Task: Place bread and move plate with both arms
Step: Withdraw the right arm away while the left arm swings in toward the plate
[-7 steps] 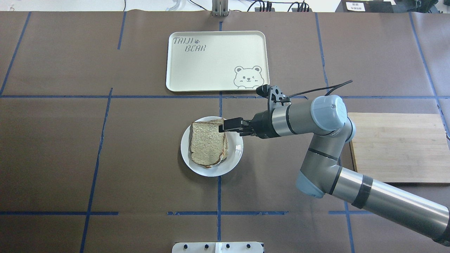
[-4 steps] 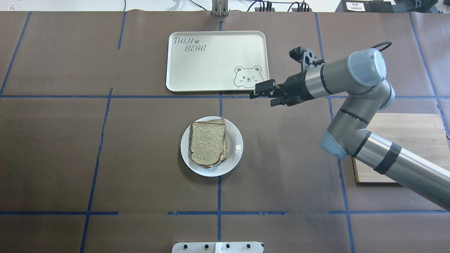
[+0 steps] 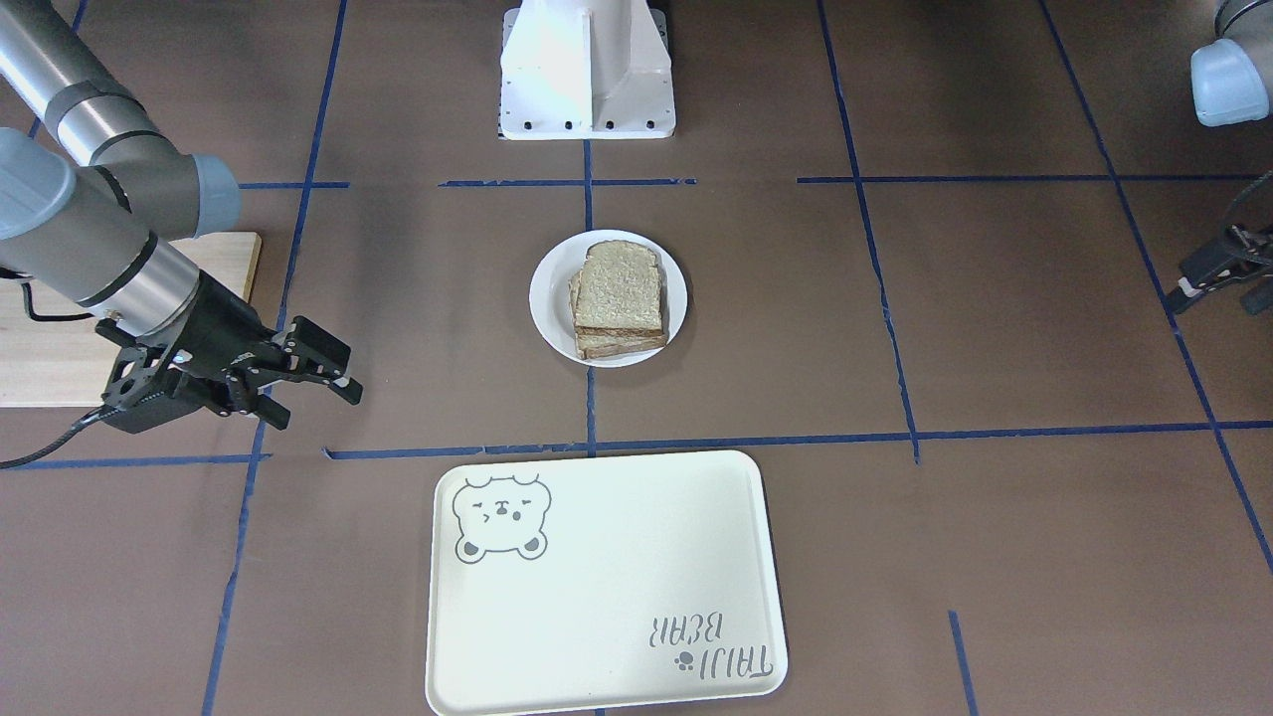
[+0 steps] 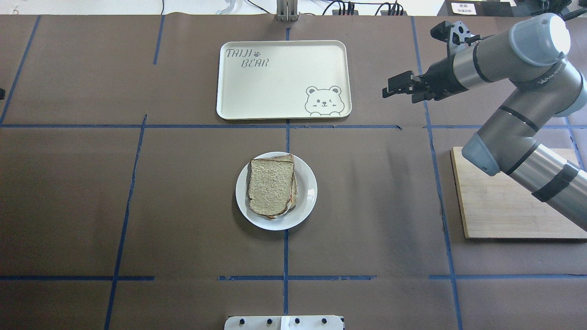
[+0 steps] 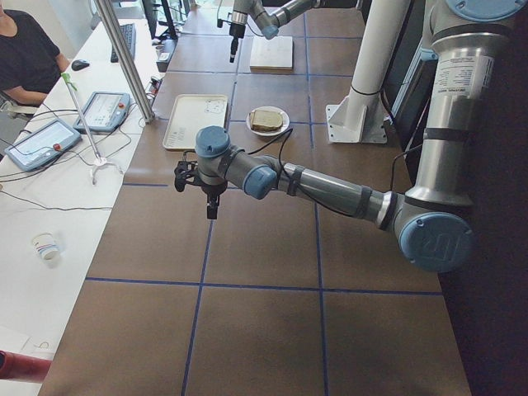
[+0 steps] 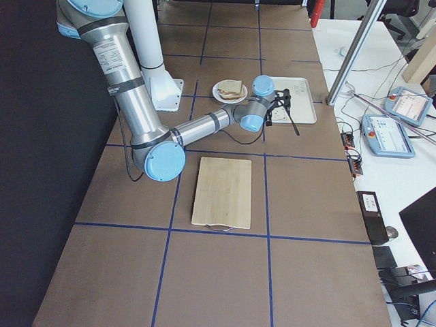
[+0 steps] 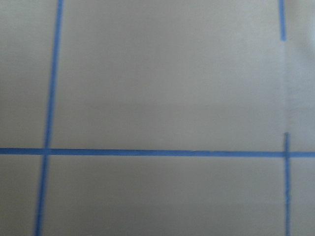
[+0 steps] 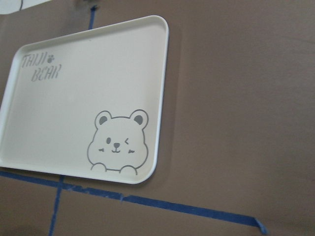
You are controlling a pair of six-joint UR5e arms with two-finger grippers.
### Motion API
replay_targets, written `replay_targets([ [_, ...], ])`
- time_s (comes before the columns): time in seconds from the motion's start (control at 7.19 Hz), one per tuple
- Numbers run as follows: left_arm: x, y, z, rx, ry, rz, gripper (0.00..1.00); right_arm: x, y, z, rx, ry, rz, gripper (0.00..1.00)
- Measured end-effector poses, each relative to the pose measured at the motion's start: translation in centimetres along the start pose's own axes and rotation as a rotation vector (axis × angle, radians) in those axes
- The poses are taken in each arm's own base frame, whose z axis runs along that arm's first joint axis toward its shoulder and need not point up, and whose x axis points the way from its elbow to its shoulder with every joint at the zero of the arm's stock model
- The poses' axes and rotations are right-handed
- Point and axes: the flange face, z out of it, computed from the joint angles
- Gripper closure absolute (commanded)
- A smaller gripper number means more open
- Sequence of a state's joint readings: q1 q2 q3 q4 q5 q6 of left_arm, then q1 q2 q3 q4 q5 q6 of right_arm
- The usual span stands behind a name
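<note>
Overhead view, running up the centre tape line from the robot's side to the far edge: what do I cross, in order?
Robot's base plate → plate with the bread on it → tray.

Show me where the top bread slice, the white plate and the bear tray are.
bread point(image 4: 270, 185), overhead exterior view, middle of the top slice's crumb.
plate point(image 4: 308, 195), overhead exterior view, bare rim right of the bread.
tray point(image 4: 275, 87), overhead exterior view, blank middle of its floor.
</note>
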State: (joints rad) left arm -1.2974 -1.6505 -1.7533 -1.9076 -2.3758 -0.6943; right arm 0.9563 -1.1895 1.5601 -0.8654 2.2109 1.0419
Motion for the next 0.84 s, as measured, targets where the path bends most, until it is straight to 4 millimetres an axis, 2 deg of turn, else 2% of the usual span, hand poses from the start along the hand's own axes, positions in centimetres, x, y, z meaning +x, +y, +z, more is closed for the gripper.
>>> replay_targets([
  [0.28,4.6,1.1,2.0,0.031,0.112,-0.098,0.0,1.9,-0.4,-4.4,-0.077,0.156,-0.075,0.01],
  [0.56,8.3,2.3,4.2,0.027,0.22,-0.178,0.0,4.4,-0.1,-9.4,-0.2,0.299,-0.152,0.01],
  [0.7,9.9,2.9,5.6,0.026,0.277,-0.216,0.0,6.6,0.2,-11.9,-0.256,0.347,-0.187,0.01],
  [0.84,12.3,4.1,7.4,0.033,0.323,-0.256,0.05,9.8,0.7,-14.3,-0.296,0.369,-0.203,0.01],
])
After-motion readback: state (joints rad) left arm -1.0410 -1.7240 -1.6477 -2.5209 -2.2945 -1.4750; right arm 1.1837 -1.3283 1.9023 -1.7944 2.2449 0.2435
